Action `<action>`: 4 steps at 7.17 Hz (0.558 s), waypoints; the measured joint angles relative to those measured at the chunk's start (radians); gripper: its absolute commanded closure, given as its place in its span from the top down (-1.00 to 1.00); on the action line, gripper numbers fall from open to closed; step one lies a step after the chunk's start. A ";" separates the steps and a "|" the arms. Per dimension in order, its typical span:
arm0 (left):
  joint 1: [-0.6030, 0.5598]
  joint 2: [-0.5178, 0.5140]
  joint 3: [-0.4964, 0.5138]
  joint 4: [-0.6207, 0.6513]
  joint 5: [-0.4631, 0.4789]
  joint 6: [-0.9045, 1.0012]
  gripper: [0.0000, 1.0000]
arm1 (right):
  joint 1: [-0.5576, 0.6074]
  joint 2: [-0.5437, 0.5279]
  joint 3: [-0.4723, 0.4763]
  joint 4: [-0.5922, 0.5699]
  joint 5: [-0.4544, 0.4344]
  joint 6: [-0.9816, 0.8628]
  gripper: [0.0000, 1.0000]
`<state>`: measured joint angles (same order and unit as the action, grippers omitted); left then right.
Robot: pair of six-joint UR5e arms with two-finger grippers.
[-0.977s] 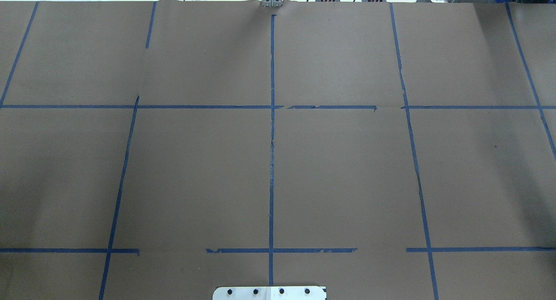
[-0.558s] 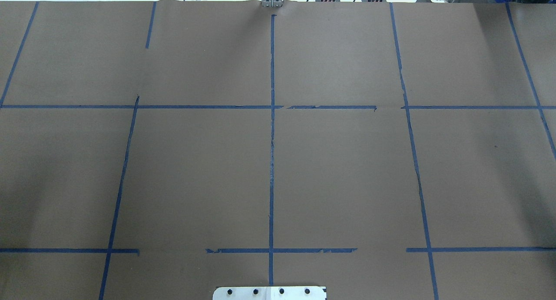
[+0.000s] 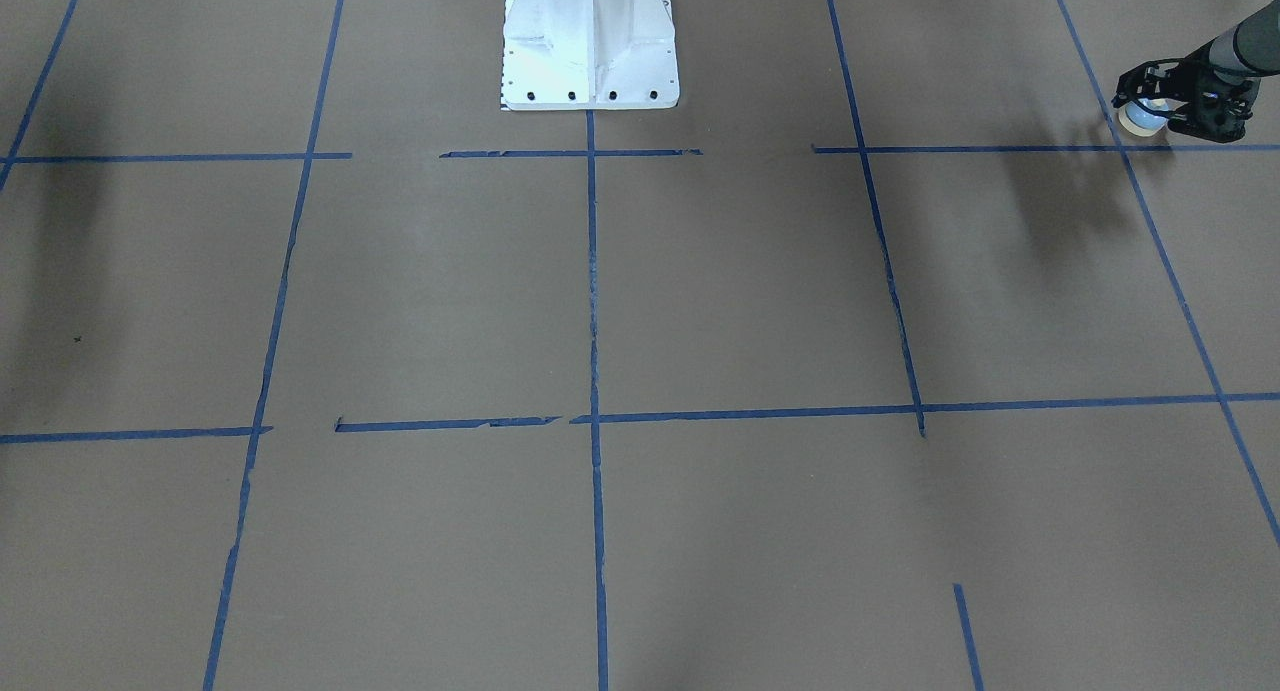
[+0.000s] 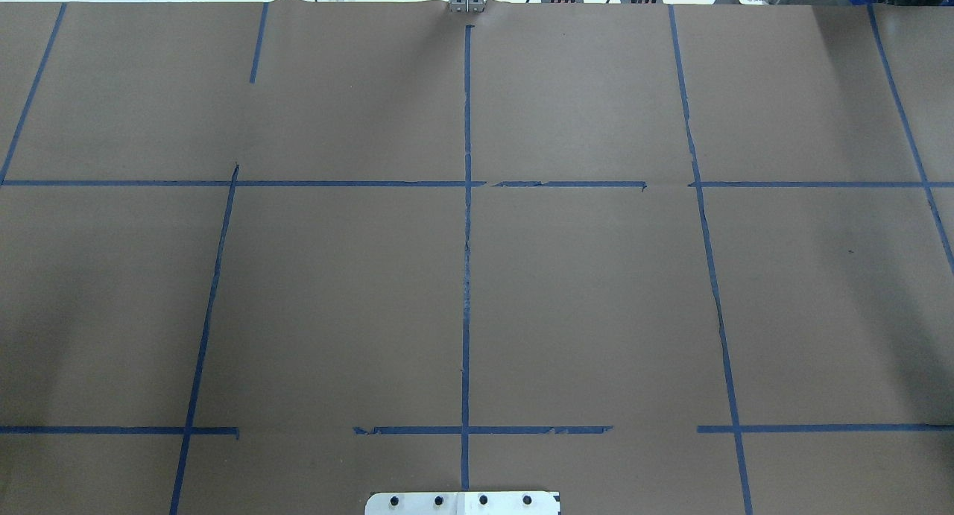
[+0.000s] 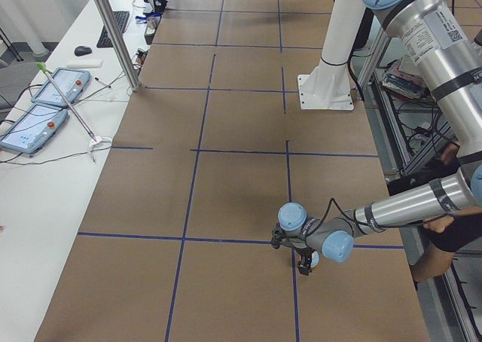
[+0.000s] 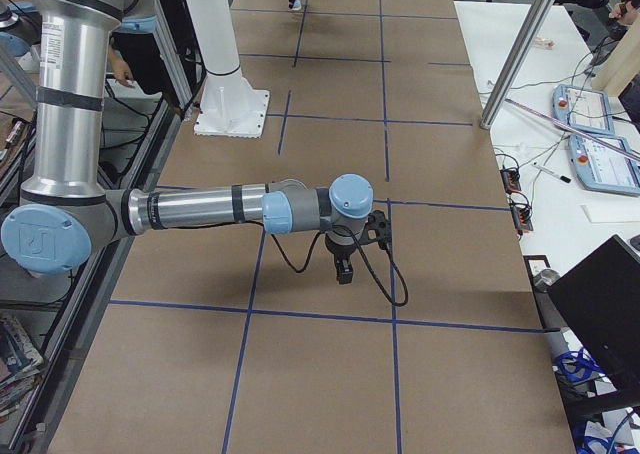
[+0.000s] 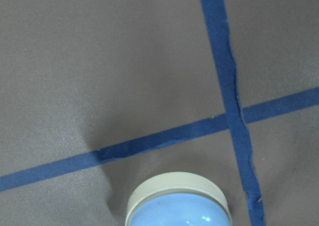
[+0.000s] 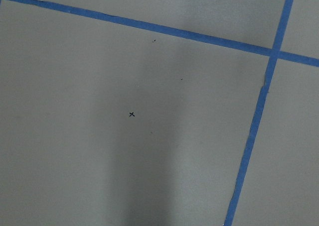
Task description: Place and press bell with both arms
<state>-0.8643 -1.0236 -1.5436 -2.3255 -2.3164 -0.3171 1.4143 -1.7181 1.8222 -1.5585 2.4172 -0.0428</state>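
Brown paper covered the table [image 3: 760,291], ruled into squares by blue tape [image 3: 592,271]. Item, right gripper [image 6: 344,276]: seen only from the table's right end, hanging point-down over the paper near a tape line, well apart from the bell [image 3: 1139,121]; its jaws stood wide open. Its wrist camera showed paper, tape and a small pen cross [image 8: 131,114]. Item, white pedestal [image 3: 590,41]: bolted at the robot's edge of the table, on the centre tape line. Item, left gripper [image 3: 1150,101]: low at the table's far left end, jaws wide open, at the bell. The bell, a light-blue dome with a cream rim, was just beside a tape crossing; whether it touched the paper could not be told.
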 measured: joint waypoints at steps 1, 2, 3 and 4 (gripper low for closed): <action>0.000 0.001 0.000 -0.010 0.000 0.000 -0.85 | 0.000 0.000 0.000 0.000 0.002 0.000 1.00; 0.000 0.001 -0.001 -0.035 -0.002 -0.001 -0.87 | 0.000 0.000 0.001 0.000 0.003 -0.001 1.00; -0.005 0.001 -0.016 -0.076 -0.021 -0.004 -0.87 | 0.000 0.000 0.002 0.000 0.003 -0.001 1.00; -0.017 -0.002 -0.068 -0.109 -0.070 -0.038 -0.87 | 0.000 0.001 0.002 0.001 0.003 -0.001 1.00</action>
<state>-0.8814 -1.0254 -1.6114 -2.4340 -2.3859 -0.3553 1.4143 -1.7172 1.8247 -1.5575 2.4206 -0.0437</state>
